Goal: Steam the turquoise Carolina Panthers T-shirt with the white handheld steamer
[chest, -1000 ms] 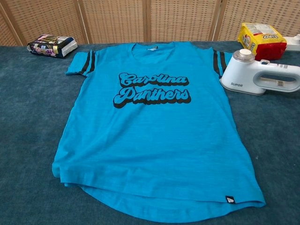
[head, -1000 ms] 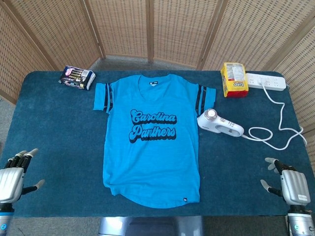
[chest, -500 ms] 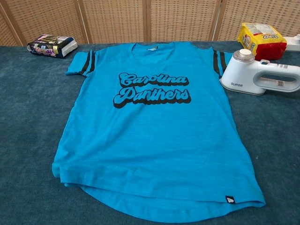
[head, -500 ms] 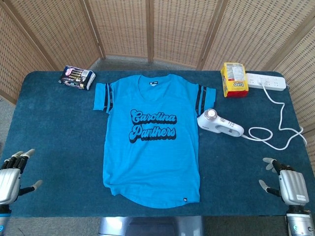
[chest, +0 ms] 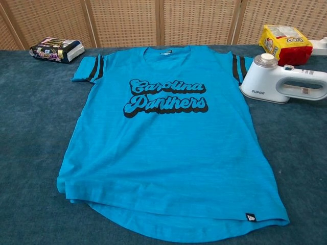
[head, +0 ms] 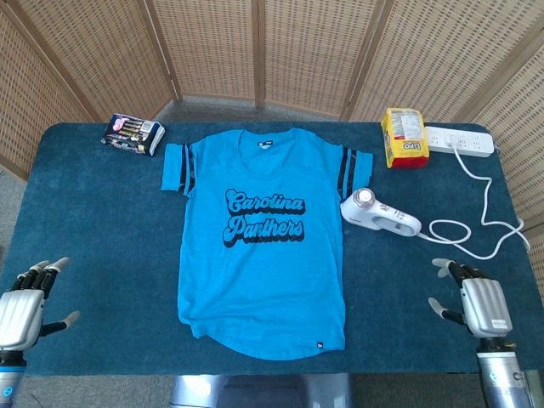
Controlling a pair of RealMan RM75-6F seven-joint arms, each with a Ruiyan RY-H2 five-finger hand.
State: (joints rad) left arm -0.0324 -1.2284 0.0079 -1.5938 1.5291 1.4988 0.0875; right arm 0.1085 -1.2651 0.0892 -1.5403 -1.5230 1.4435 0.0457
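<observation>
Head view shows the blue tabletop (head: 85, 212) carrying a turquoise T-shirt (head: 263, 263) at centre, printed "Carolina Panthers". Right of it lies the white steamer (head: 380, 214), marked "SUPOR" in the chest view. At the lower corners, the left hand (head: 21, 310) and right hand (head: 476, 306) hover empty, fingers spread.
</observation>
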